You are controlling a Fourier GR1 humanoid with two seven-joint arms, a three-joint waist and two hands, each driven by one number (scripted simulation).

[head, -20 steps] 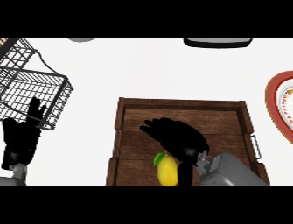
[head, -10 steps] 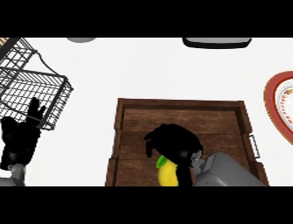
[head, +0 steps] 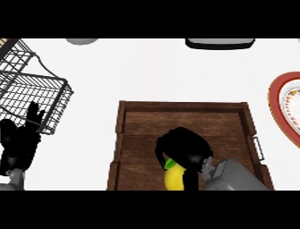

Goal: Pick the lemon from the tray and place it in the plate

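Right robot hand [head: 184,148] curled over the yellow lemon [head: 173,178] at the near end of the wooden tray [head: 182,117], left robot hand [head: 19,141] resting open, fingers up, by the wire basket [head: 20,82], red-rimmed plate [head: 296,109] on the surface's [head: 152,71] right edge.

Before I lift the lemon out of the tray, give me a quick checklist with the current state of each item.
1. Right robot hand over the lemon: ok, fingers curl down onto it.
2. Lemon fully enclosed: cannot tell, the hand hides its top end.
3. Lemon inside the wooden tray: ok, near the front edge.
4. Plate free to receive: ok as far as visible, partly cut off at right.
5. Left robot hand out of the way: ok, resting open beside the wire basket.
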